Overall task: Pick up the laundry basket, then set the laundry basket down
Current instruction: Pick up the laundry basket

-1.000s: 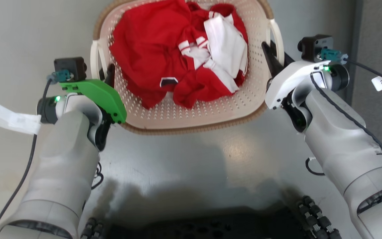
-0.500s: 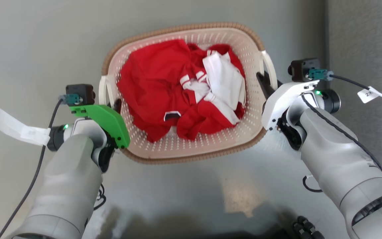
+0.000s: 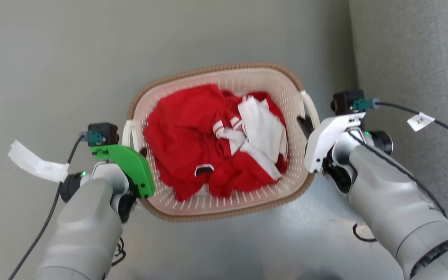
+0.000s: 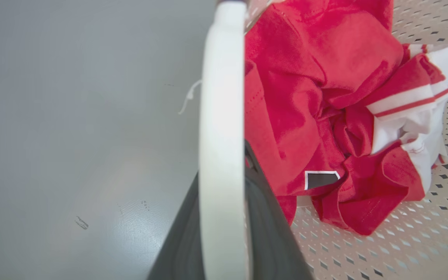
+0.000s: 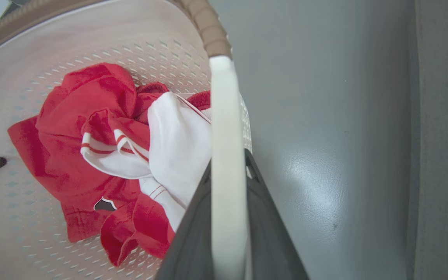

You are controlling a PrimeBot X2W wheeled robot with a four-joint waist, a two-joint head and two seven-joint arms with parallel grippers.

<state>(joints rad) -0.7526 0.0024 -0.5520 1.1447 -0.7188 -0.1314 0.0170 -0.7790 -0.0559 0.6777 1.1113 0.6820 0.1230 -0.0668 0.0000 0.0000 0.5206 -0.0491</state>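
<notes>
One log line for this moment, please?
left gripper: shut on left handle | right gripper: shut on right handle | laundry basket: holds red-and-white clothes

You can read one marking: the white tag [image 3: 420, 121] on the right arm's cable [image 3: 395, 107] begins with "2"; the rest blurs.

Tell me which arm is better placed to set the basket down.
Neither alone: left gripper and right gripper each clamp a handle on opposite sides of the basket, so lower both together.

Light: bright, even, diffuse.
Glare: soft sheen on the floor [image 5: 313, 182].
Focus: the near handle [image 4: 222, 155] is blurred in both wrist views.
</notes>
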